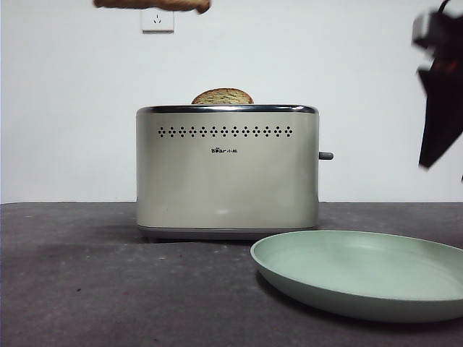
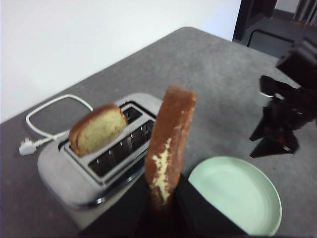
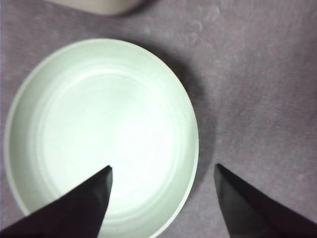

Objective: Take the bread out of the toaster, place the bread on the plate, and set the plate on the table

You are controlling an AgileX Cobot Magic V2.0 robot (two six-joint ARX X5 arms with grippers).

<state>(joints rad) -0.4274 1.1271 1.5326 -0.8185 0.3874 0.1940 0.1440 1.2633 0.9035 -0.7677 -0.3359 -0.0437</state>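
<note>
Gripping a brown-crusted slice of bread [image 2: 168, 144] by its lower edge, the left gripper [image 2: 163, 208] holds it above the boxy cream toaster [image 1: 227, 173], where a second slice [image 1: 222, 97] sits in a slot. I judge the carrying step underway: next, lower it onto the pale mint-green plate [image 3: 99, 134] lying on the dark grey table [image 1: 108, 289], over which the right gripper [image 3: 162, 171] hovers agape.

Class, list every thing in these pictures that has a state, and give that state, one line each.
held bread slice: lifted clear of the toaster, clamped in the left hand.
second bread slice: standing in a toaster slot, top showing.
toaster: upright on the table, unplugged.
plug: lying loose on the table.
plate: empty, on the table.
right hand: open, above the plate's rim.
</note>
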